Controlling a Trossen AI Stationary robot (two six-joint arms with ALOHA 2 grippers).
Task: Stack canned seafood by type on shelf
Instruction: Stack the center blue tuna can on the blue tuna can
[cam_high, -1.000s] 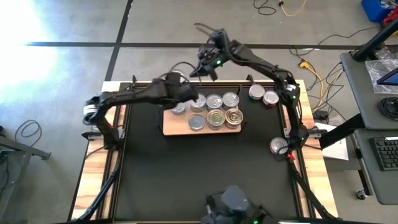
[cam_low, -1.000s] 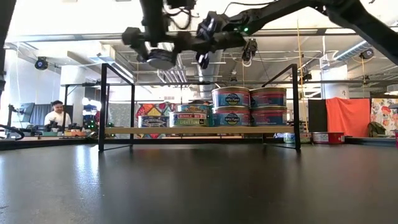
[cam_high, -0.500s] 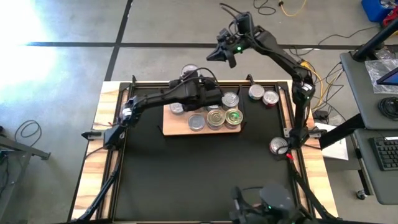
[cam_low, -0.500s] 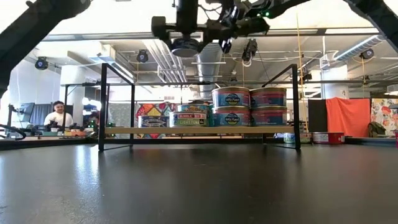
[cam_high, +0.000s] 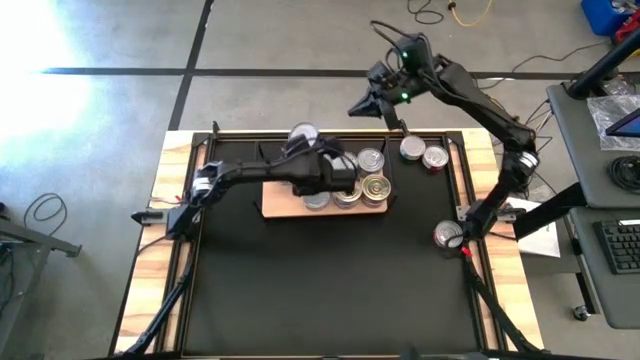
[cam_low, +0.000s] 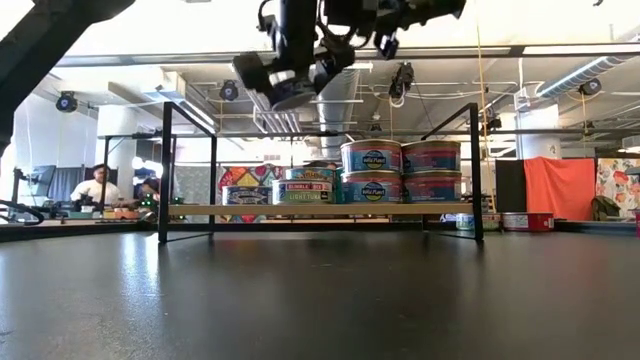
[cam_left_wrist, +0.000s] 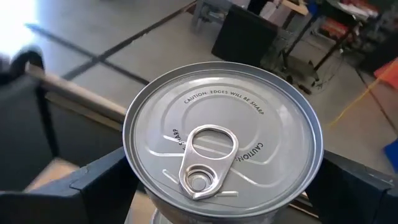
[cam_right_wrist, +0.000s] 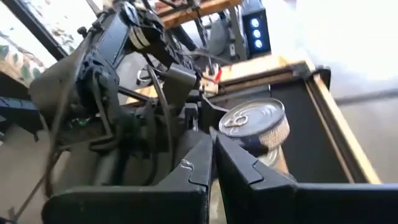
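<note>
Left gripper (cam_left_wrist: 224, 186) fingers pinch can (cam_left_wrist: 222, 138) above shelf (cam_high: 280, 205) — right gripper (cam_right_wrist: 213, 155) fingers pressed together.

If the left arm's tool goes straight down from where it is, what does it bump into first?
Probably the cans already on the shelf. The left tool holds a silver can high above them, tilted, so that can would meet the stacked cans first. Exactly which stack is hard to tell.

left end effector (cam_high: 303, 140): carried its shiny silver round tin (cam_high: 303, 136) toward 3 o'clock, tin now tilted
right end effector (cam_high: 362, 105): withdrew toward 3 o'clock
</note>
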